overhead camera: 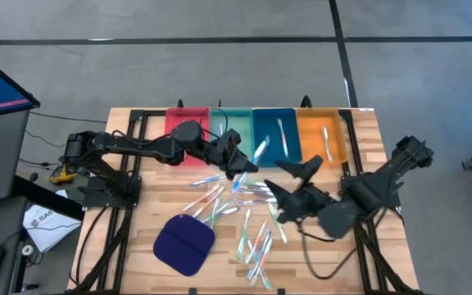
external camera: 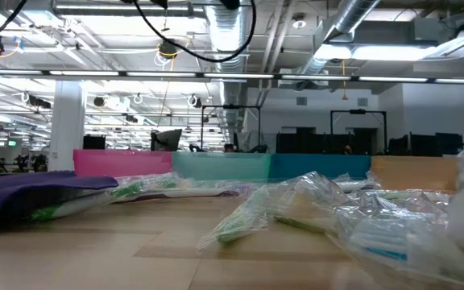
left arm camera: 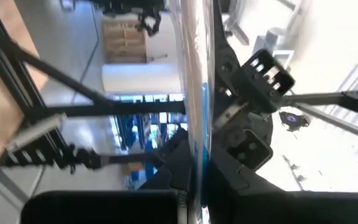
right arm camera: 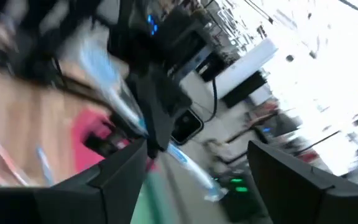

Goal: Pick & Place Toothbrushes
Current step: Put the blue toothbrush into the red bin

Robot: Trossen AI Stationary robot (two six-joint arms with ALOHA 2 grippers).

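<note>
Left gripper [overhead camera: 246, 164] clamped on a blue-accent toothbrush [overhead camera: 259, 151], held above the table [overhead camera: 138, 205] near the blue tray [overhead camera: 274, 135]. Right gripper [overhead camera: 289, 182] spread, empty, close by. Risk: thin brush twists, lands in teal tray [overhead camera: 230, 123]; arms clash.

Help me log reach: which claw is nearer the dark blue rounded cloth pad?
Left, narrowly. The left claw is above-right of the dark blue rounded cloth pad; the right claw is farther right.
</note>
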